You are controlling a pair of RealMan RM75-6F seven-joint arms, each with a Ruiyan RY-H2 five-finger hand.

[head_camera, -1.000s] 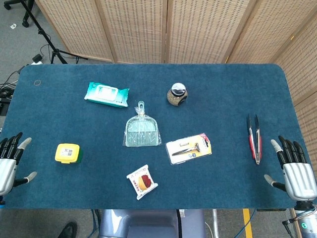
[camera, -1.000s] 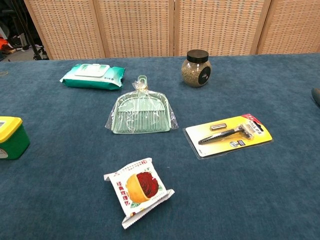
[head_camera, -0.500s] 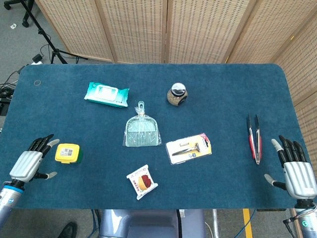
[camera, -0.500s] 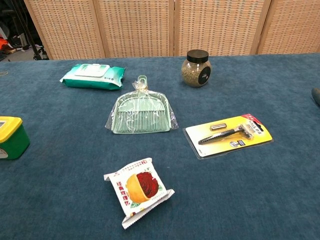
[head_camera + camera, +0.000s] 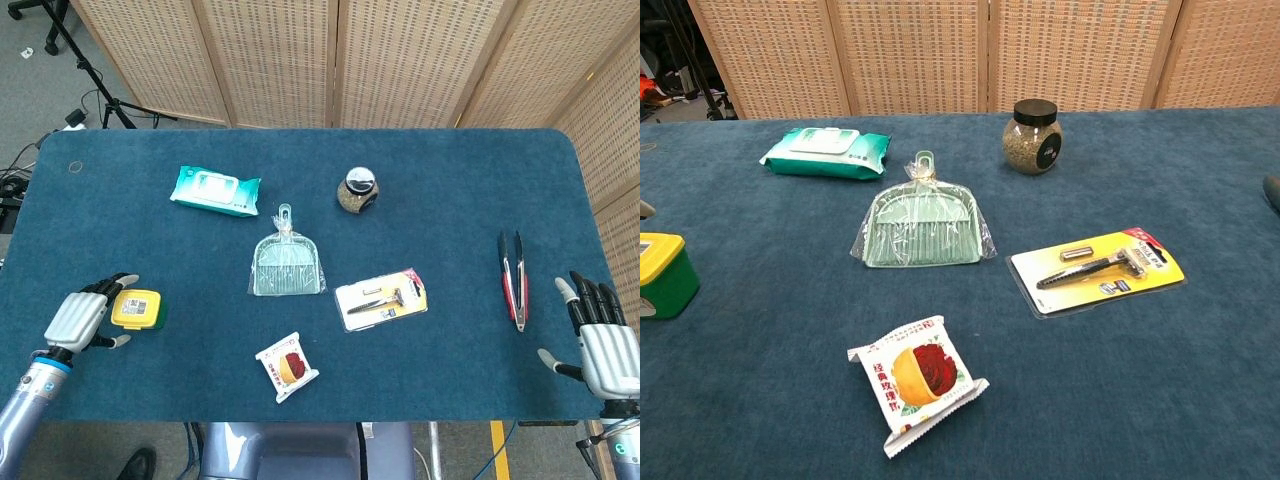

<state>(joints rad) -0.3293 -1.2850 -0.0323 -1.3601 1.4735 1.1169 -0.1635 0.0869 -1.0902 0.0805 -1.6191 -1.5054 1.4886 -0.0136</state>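
1. The robot's left hand hovers at the near left edge of the table, fingers spread and holding nothing, tips just beside the yellow-lidded green box; whether they touch its lid cannot be told from the head view.
2. The box sits between those fingertips and the thumb, upright on the cloth, with its yellow lid and green wall also showing at the left edge of the chest view.
3. A clean grasp here seems to call for the thumb on one side wall and the fingers on the opposite one, closing squarely so the small box does not skid away.
4. The right hand waits at the near right corner, fingers apart and empty, the red-handled tongs lying just to its left.
5. Farther from both hands lie a snack packet, a carded razor and a wrapped dustpan.
6. The blue felt tabletop runs back to woven folding screens.
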